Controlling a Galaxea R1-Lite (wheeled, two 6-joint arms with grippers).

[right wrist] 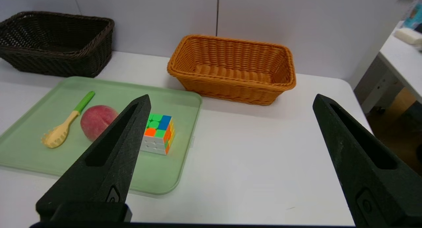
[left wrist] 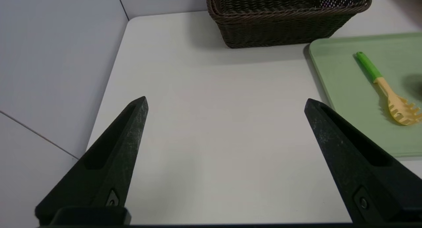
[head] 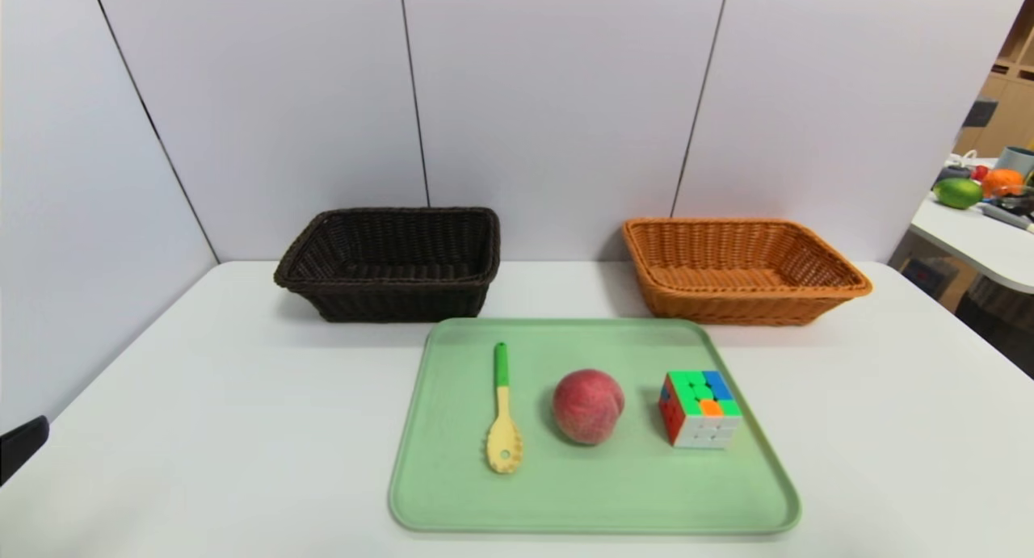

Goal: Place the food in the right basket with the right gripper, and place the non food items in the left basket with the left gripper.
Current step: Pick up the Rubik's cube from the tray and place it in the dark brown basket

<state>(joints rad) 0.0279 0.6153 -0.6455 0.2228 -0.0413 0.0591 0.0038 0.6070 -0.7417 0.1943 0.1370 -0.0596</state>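
A pale green tray (head: 452,493) on a white desk (head: 202,429) holds a smooth plastic pasta spoon (head: 503,413), a fuzzy round peach (head: 587,405) and a glossy puzzle cube (head: 699,409), in a row. Behind sit woven baskets, dark brown basket (head: 388,263) left, orange basket (head: 739,271) right. The wrist views show the left hand (left wrist: 226,104) and right hand (right wrist: 230,101), both spread wide and empty above the desk.

Both grippers: matte black tapered fingers (left wrist: 122,148), speckled texture, long recessed slot, small screw nr base.
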